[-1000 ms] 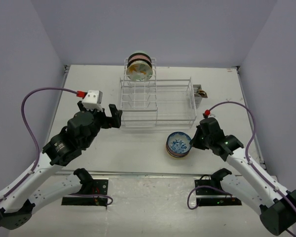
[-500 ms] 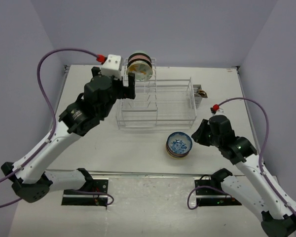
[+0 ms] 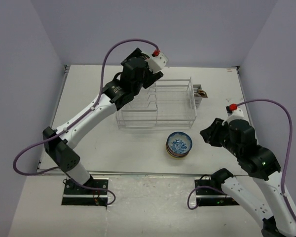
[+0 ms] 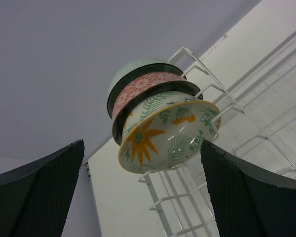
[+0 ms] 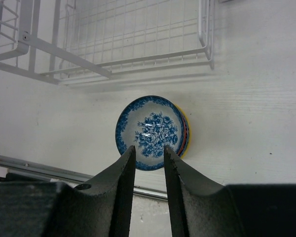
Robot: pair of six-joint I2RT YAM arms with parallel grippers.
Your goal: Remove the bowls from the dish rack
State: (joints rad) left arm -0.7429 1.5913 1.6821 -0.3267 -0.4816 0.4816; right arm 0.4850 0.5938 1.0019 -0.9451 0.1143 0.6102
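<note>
High behind the arms, we overlook the dish rack [image 3: 158, 103]. Our left wrist camera looks up closely at its far-left end; our right looks down on its near edge.

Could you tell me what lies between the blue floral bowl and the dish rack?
Only bare table separates the blue floral bowl from the dish rack, per the right wrist view.
</note>
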